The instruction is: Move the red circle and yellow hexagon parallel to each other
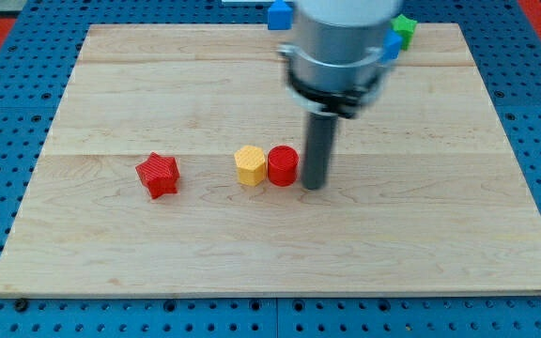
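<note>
The red circle (283,166) and the yellow hexagon (250,165) sit side by side near the middle of the wooden board (411,235), touching or nearly touching, the hexagon on the view's left. My tip (315,185) is down on the board just to the view's right of the red circle, very close to it. The rod rises from there into the grey arm body at the view's top.
A red star block (158,175) lies on the board to the view's left of the pair. A blue block (277,14) and a green block (404,29) show at the board's top edge, partly hidden by the arm.
</note>
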Controlling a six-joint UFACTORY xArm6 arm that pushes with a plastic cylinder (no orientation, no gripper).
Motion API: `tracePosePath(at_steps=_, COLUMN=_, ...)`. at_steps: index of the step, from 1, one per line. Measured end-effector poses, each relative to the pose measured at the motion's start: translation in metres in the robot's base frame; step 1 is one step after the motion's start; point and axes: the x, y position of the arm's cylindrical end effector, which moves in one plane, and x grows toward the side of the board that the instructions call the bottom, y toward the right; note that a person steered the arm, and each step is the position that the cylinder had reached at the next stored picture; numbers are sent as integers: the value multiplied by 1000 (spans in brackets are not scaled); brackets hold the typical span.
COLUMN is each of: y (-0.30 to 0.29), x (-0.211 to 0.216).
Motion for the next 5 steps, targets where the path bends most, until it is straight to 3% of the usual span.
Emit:
tracePosePath(at_steps=1, y=-72, x=-25)
tracePosePath(at_steps=2, y=-77, x=-57)
tracePosePath(at_steps=3, y=-112, x=-135)
tracePosePath(at_steps=4, y=-100, x=-107)
tracePosePath(at_steps=5, y=-161, x=-97)
